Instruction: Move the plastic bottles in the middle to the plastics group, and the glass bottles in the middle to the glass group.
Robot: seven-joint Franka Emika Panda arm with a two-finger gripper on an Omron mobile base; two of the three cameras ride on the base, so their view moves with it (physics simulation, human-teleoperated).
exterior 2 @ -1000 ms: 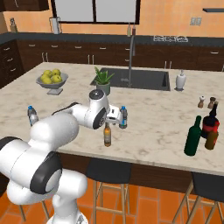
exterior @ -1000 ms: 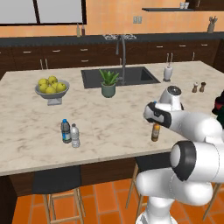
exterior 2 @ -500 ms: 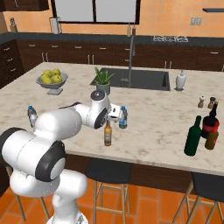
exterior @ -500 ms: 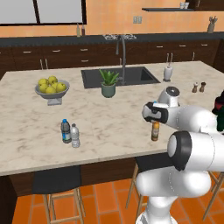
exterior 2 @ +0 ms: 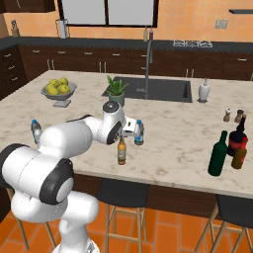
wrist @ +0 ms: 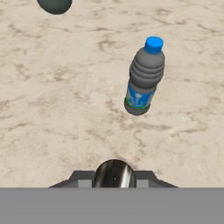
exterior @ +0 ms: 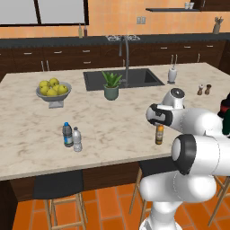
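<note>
The slim amber-brown glass bottle (exterior: 159,134) (exterior 2: 121,151) stands upright near the counter's front edge. My gripper (exterior 2: 122,139) (exterior: 157,123) is shut on its dark neck, whose round top (wrist: 114,174) shows between the fingertips in the hand view. The dark grey plastic water bottle (exterior 2: 139,133) (wrist: 144,76) with blue cap stands upright just beyond it, untouched. The plastics group (exterior: 72,136), a darker blue-capped bottle and a shorter white-capped one, stands at the left. At the right, a dark green bottle (exterior 2: 217,154) stands beside the near-black, red-banded bottle of the glass group (exterior 2: 240,136).
A bowl of yellow-green fruit (exterior: 53,89) is at the back left. A potted plant (exterior: 111,85) stands before the sink (exterior: 134,77) and tap. A soap dispenser (exterior: 172,74) and two shakers (exterior: 203,89) are at the back right. Stools stand below the counter's front edge.
The jaws have gone from open to shut on the amber bottle's neck. The arm and the bottles have hardly moved.
</note>
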